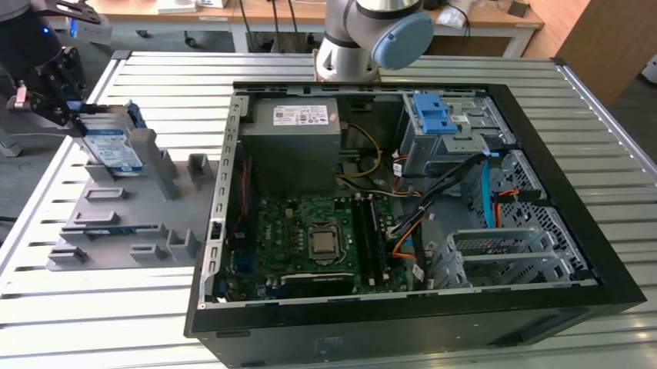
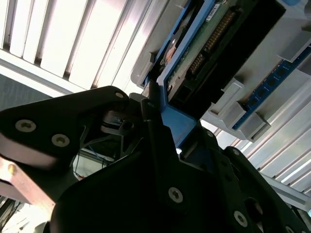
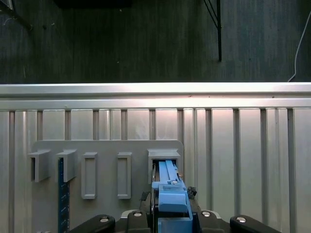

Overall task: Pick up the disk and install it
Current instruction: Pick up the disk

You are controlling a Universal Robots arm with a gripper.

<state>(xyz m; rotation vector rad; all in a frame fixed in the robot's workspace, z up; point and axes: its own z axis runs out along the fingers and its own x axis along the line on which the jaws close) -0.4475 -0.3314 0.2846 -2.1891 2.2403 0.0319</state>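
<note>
We are holding the disk at the grey rack.
We are judging it stiff, heavy and shock-sensitive, so its blue carrier frame is the safe hold; the gripper is pinching that frame, nearly closed, the drive standing upright just beneath it, on the exterior view's left of the computer case.
</note>
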